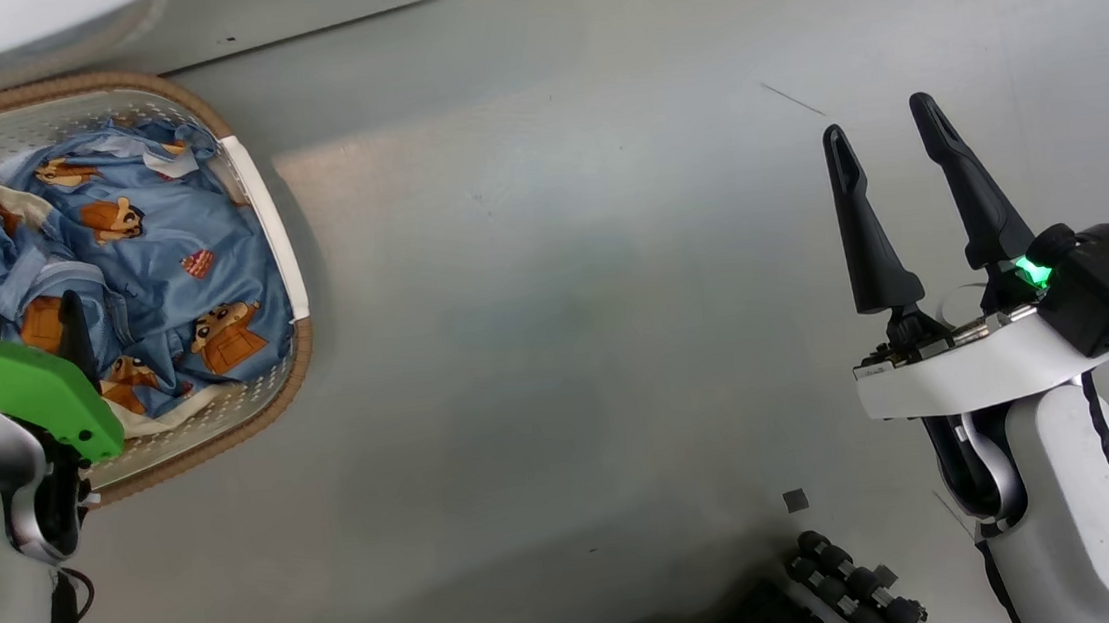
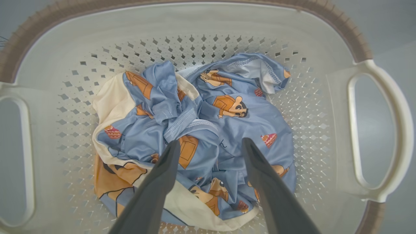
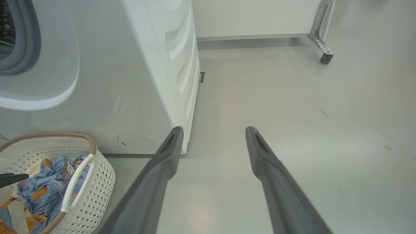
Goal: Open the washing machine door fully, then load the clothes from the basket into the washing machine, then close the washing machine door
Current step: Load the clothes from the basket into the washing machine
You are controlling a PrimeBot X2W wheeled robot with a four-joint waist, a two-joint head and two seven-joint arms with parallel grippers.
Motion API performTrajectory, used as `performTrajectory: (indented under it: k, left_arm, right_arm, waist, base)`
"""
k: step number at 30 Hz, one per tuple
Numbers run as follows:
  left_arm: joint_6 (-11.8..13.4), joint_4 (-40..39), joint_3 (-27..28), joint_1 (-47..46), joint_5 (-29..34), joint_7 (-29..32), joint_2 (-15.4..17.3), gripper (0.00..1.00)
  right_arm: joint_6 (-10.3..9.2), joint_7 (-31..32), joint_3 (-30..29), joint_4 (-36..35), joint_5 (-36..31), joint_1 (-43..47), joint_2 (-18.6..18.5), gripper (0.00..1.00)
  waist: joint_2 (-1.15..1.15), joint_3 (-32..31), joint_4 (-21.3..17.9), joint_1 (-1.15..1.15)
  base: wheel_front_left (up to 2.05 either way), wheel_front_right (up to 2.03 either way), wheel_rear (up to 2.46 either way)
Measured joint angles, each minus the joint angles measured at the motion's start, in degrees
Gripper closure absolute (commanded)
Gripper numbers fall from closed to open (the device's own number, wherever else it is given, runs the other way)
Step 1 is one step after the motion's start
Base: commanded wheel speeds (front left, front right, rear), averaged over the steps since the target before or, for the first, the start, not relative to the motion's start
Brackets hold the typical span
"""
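We see the cream perforated basket (image 3: 97,188) upright on the floor just before the white washing machine (image 3: 130,81). Crumpled light-blue cartoon-print clothes (image 2: 211,117) lie heaped inside it.

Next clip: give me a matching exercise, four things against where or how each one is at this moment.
Things:
1. left gripper
2. right gripper
3. clothes
4. washing machine

Places or states:
a. white, standing right by the basket
b. open, over the grey floor
c. open, fingers pointing into the basket
d. heaped inside the basket

Pairs: 1-c; 2-b; 3-d; 4-a
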Motion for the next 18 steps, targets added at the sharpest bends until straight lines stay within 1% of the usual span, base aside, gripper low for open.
performTrajectory:
  k: [3,9,18]
  left_arm:
    - [0.03,0.76,0.41,-1.79,-0.04,0.48,0.31,0.0]
    - [1.52,2.67,1.58,-4.93,-0.42,1.02,1.14,0.0]
    - [1.8,6.05,2.27,-7.28,-0.55,1.07,2.32,0.0]
  right_arm:
    - [0.0,0.0,0.03,-0.14,0.0,-1.07,-0.18,0.0]
    - [0.0,0.0,0.03,-0.23,0.0,-2.39,-0.48,0.0]
    - [0.0,0.0,0.08,-0.23,0.01,-4.47,-0.53,0.0]
  waist:
    - [0.0,1.75,-0.28,0.0]
    - [0.0,5.03,-0.7,0.0]
    - [0.0,8.32,-1.04,0.0]
  base:
    - [0.0,0.0,0.0]
    - [0.0,0.0,0.0]
    - [0.0,0.0,0.0]
